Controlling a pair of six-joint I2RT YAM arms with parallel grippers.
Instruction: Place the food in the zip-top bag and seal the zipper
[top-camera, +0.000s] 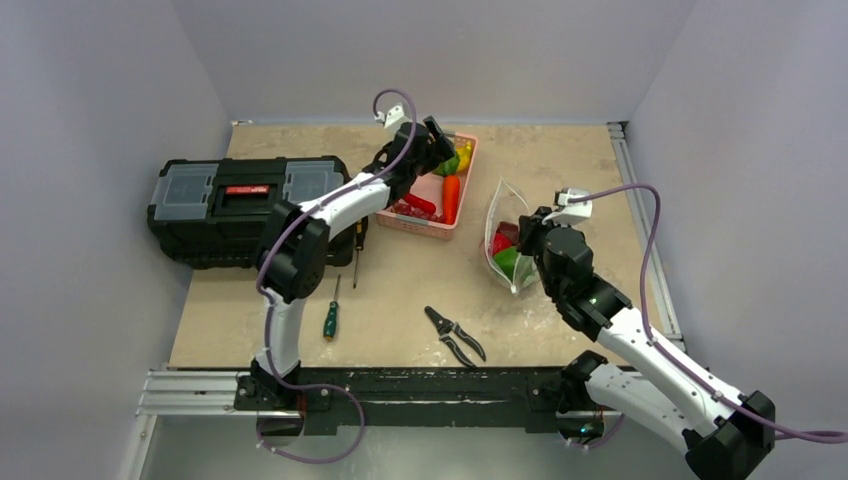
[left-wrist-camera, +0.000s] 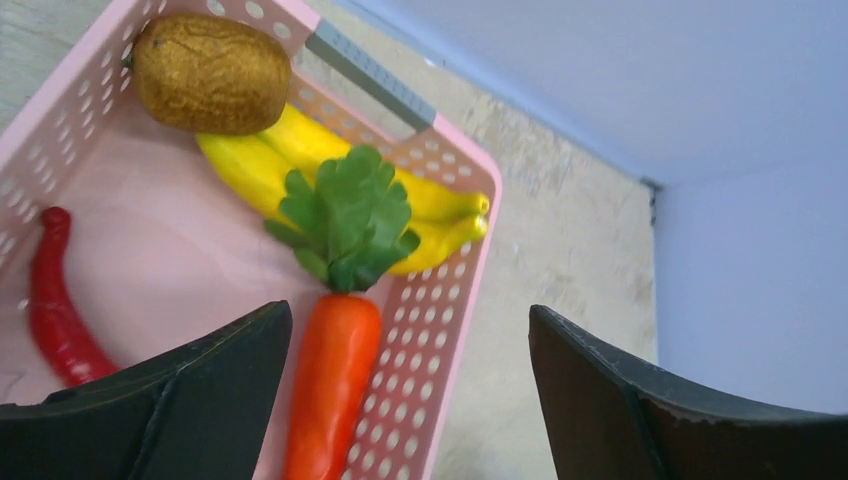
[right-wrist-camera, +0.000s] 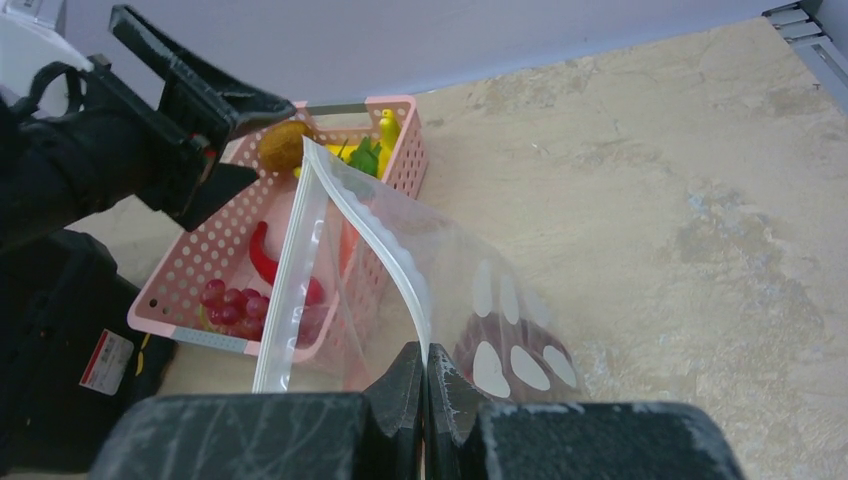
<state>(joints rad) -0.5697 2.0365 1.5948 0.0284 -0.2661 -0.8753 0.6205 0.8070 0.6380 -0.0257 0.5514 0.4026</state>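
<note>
**Loading stage, seen from above and from both wrists.**

- **Right gripper:** The right gripper (right-wrist-camera: 425, 385) is clenched on the near rim of the bag (right-wrist-camera: 460, 290). It pinches the zipper (right-wrist-camera: 380, 250) where the strip runs down to the fingers.
- **Why the bag is held:** The pinch holds the soft bag upright, right of centre on the table (top-camera: 560, 160). Its mouth gapes toward the basket (left-wrist-camera: 450, 290), so food can be dropped in from that side.
- **Bag contents:** A red piece (top-camera: 503, 242) and a green piece (top-camera: 508, 262) lie at the bottom. The zipper is unsealed.
- **Left gripper:** The left gripper (left-wrist-camera: 408, 320) hangs over the far end of the basket, just left of the bag. Its jaws are spread wide and hold nothing.
- **Food in the basket:**
  - The carrot (left-wrist-camera: 330, 390) lies below the jaws, its leaves overlapping the bananas (left-wrist-camera: 250, 165).
  - A kiwi (left-wrist-camera: 210, 72) sits at the far end.
  - A chili (left-wrist-camera: 55, 310) lies left of the carrot.
  - Grapes (right-wrist-camera: 230, 305) are at the near end.
- **Next move:** The wide spread suits a descent onto the carrot, probably the next pick. The bananas look equally within reach.
- **Progress:** The task is judged partly done, with several pieces yet to be moved and the sealing not yet begun.
- **Other items:** A toolbox (top-camera: 220, 205), a screwdriver (top-camera: 331, 318) and pliers (top-camera: 452, 335) lie apart from the work, left of or nearer than the basket. They appear to play no part.
</note>
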